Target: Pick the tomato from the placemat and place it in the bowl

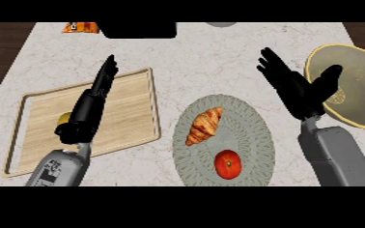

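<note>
Black fingers of the right hand (299, 89) are spread straight, holding nothing, just right of the round grey woven placemat (253, 121), its thumb over the rim of the yellow-rimmed olive bowl (349, 65). Further right of the placemat, that bowl sits at the counter's edge. On the placemat's lower part lies the red round tomato (227, 164), with a golden-brown croissant (204, 125) above it. Left of the placemat, the left hand (89, 108), fingers straight and empty, hangs over the pale wooden cutting board (128, 111), part-hiding a small yellow item (63, 119).
</note>
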Controlling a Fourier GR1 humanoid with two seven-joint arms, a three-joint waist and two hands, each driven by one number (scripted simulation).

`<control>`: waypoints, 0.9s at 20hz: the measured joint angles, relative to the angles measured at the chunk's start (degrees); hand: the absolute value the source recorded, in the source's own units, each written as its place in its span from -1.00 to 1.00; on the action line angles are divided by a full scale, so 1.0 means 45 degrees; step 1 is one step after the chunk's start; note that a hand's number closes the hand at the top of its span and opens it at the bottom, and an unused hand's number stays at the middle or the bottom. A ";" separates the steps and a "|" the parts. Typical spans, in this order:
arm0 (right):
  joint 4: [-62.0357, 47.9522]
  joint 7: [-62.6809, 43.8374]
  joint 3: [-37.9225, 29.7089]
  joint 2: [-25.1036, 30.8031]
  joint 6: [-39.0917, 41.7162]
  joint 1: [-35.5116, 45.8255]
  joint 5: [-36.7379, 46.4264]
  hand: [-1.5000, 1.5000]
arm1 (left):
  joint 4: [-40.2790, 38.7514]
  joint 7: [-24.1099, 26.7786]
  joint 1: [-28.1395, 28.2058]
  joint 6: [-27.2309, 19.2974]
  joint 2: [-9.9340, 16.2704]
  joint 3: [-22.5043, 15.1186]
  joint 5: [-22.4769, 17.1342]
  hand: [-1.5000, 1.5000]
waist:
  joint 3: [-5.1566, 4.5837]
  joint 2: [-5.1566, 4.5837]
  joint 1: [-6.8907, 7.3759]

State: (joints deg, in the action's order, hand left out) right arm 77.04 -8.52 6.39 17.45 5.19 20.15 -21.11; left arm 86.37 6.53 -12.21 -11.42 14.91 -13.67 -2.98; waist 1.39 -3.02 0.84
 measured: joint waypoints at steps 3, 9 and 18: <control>-0.0408 0.0639 0.0059 -0.0218 0.1553 0.0055 -0.0777 1.00 | -0.0035 -0.0516 -0.0081 -0.0228 0.0228 0.0269 0.0188 0.00 | -0.0138 0.0312 0.0040; -0.0974 0.3401 -0.0352 0.0405 0.3525 -0.0114 -0.0324 -1.00 | -0.0072 -0.1474 -0.0176 -0.0842 0.0970 0.1136 0.0508 0.00 | -0.0212 0.0518 0.0158; -0.2458 0.9505 -0.0318 0.1899 0.6307 -0.0892 0.2049 -1.00 | 0.0260 -0.2773 -0.0343 -0.0851 0.1442 0.1588 0.0568 0.00 | -0.0251 0.0588 0.0052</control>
State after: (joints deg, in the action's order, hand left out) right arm 65.98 34.26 4.96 26.00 33.57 16.14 -11.89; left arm 87.54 -5.95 -13.75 -15.25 21.40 -6.52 -0.42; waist 0.26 -0.38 1.08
